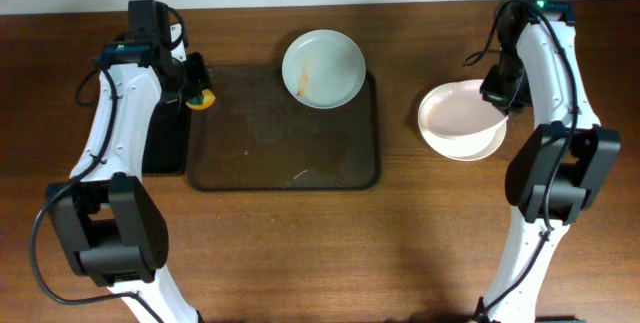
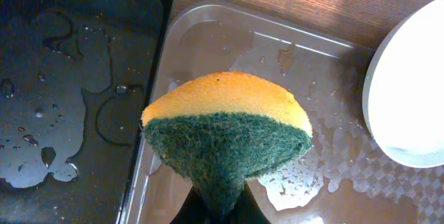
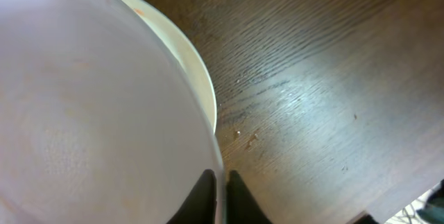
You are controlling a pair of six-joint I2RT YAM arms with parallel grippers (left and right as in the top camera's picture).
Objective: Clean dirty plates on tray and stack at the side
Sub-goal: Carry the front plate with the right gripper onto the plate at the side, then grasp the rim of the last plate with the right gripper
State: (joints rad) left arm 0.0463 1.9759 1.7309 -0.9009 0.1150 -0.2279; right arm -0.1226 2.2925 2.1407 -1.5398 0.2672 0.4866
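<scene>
**Sponge (image 2: 225,137) on the left, top plate (image 3: 90,113) on the right**

The orange-and-green sponge is squeezed tight in the left claw (image 2: 220,209), over the wet tray's (image 1: 260,153) left edge. The right claw (image 3: 223,189) is closed thin on the top plate's rim, above a lower plate (image 3: 200,92) right of the tray. A streaked plate (image 1: 323,68) lies at the tray's far right corner.

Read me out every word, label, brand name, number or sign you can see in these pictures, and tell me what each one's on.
There is no readable text, label, brand or number in any view.
The streaked plate, tray and stack of plates are unmarked.
The sponge and black bin show no lettering.
The only sign is a small green light on each arm, with no characters.
</scene>
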